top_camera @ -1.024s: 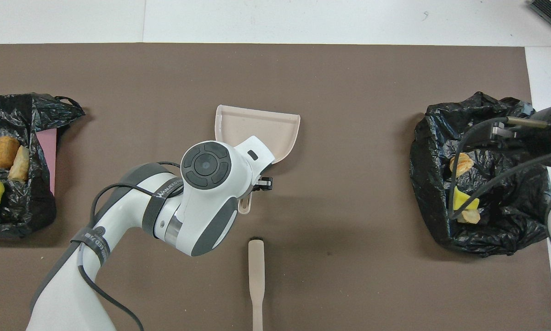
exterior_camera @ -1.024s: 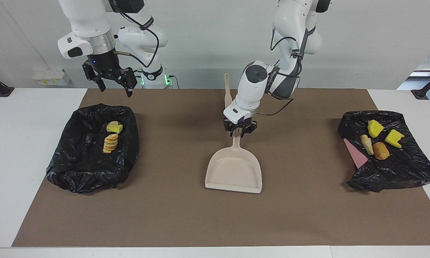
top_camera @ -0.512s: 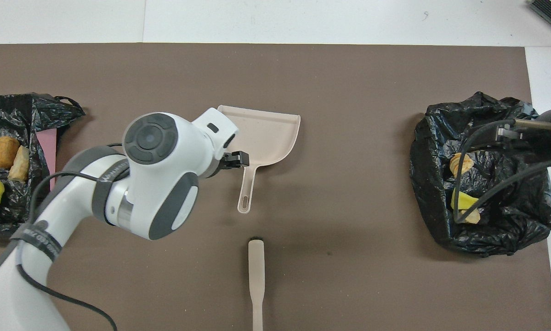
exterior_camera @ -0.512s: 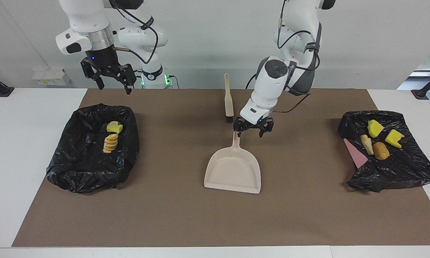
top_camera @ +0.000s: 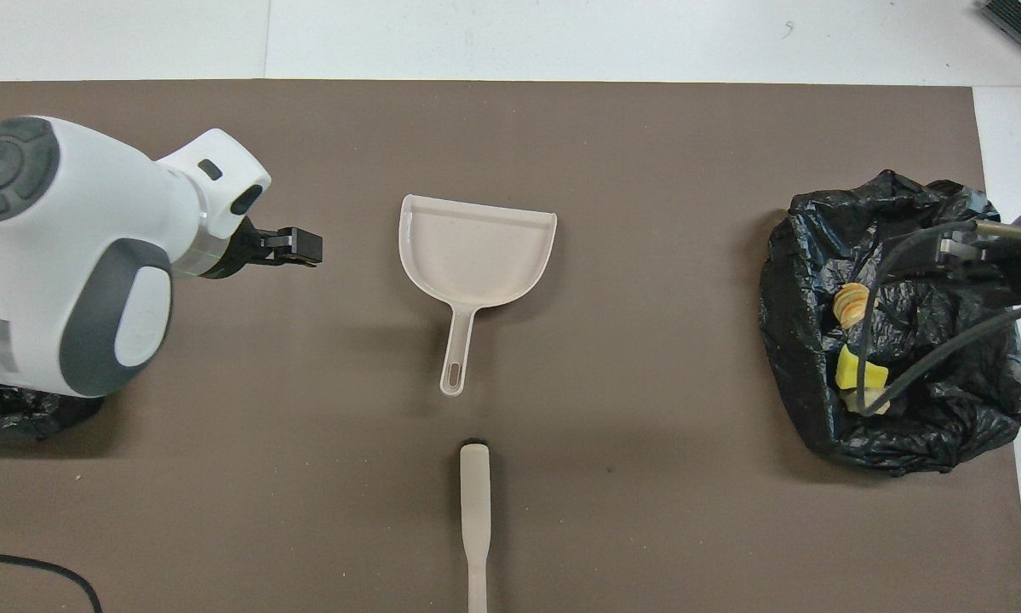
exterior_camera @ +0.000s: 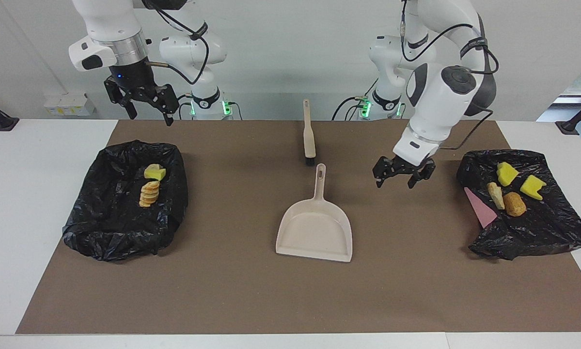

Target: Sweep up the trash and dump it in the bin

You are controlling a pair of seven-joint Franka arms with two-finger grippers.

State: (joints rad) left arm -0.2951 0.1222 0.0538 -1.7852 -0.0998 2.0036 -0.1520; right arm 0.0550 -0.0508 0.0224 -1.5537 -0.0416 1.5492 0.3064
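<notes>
A beige dustpan (exterior_camera: 314, 228) (top_camera: 476, 255) lies flat mid-mat with its handle toward the robots. A beige brush (exterior_camera: 308, 133) (top_camera: 474, 511) lies nearer to the robots than it. My left gripper (exterior_camera: 400, 176) (top_camera: 295, 247) hangs open and empty over bare mat, between the dustpan and a black plastic sheet (exterior_camera: 542, 228). On that sheet sits trash: yellow wedges (exterior_camera: 507, 173), a pale lump (exterior_camera: 496, 195) and an orange-brown chunk (exterior_camera: 514, 204). The black-lined bin (exterior_camera: 120, 228) (top_camera: 902, 426) holds a yellow piece (exterior_camera: 154, 171) and a bread-like piece (exterior_camera: 149, 194). My right gripper (exterior_camera: 149, 115) is open above the bin's nearer rim.
A pink card (exterior_camera: 481, 208) pokes out from under the black sheet. The brown mat (exterior_camera: 290, 300) covers most of the white table. In the overhead view the left arm's wrist (top_camera: 76, 255) hides most of the sheet and its trash.
The left gripper opened and let go of the dustpan's handle, then rose and swung toward the left arm's end of the table. The dustpan stays flat. The right gripper lifted slightly.
</notes>
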